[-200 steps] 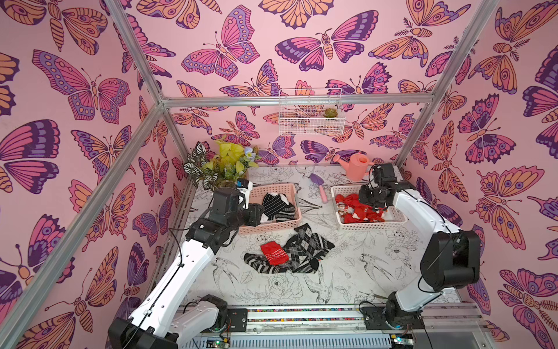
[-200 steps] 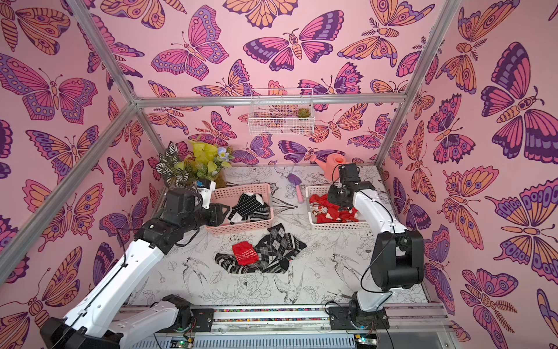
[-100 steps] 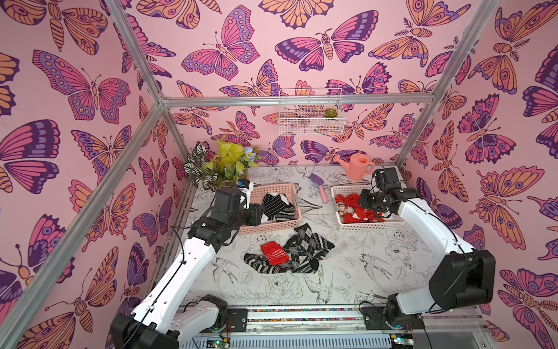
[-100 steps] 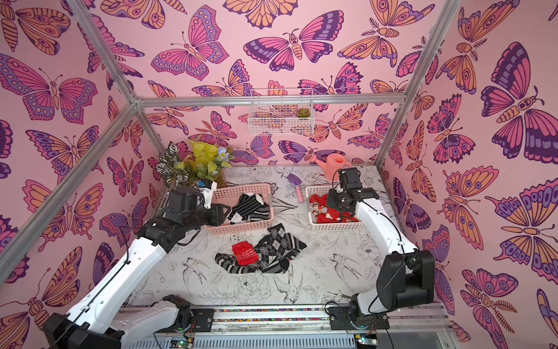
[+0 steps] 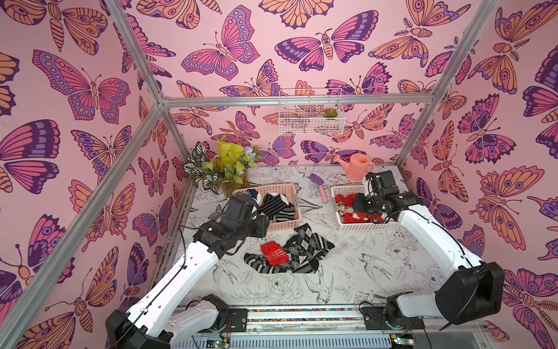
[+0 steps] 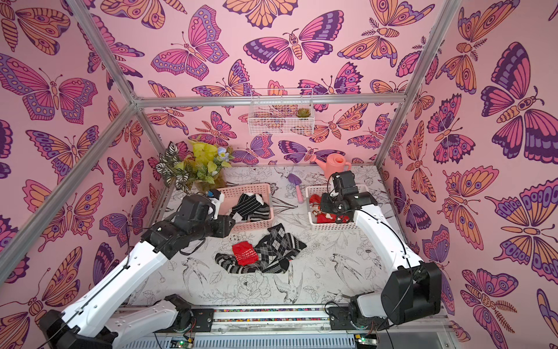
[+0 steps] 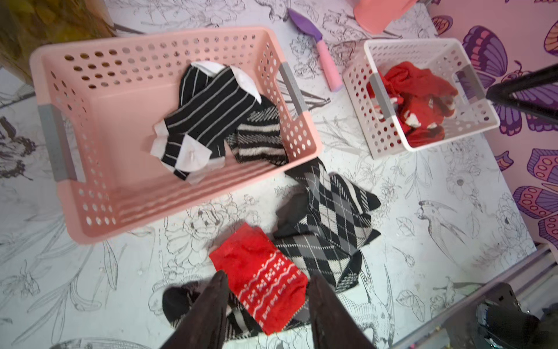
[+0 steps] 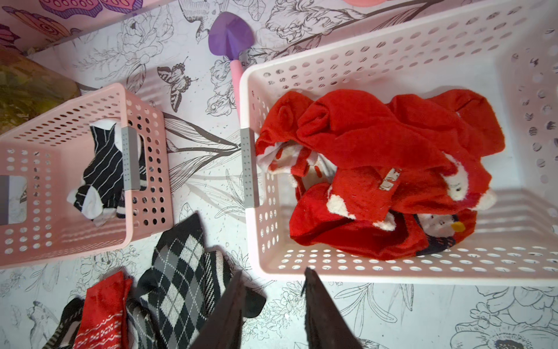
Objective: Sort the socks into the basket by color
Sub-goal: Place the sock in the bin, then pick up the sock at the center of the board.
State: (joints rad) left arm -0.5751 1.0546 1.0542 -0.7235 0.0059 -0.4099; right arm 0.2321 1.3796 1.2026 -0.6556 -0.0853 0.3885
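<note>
Red sock (image 7: 256,260) overlaps argyle socks (image 7: 329,217) on the table (image 7: 422,181). Your left hand (image 7: 268,276) and right hand (image 8: 273,270) hang spread, empty. Pinch deep and dark fabric rides along, missorted.

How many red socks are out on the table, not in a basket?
1. The red sock lies on top of the black-and-white socks piled on the table in front of the pink basket. Another could be hidden beneath that pile.
</note>
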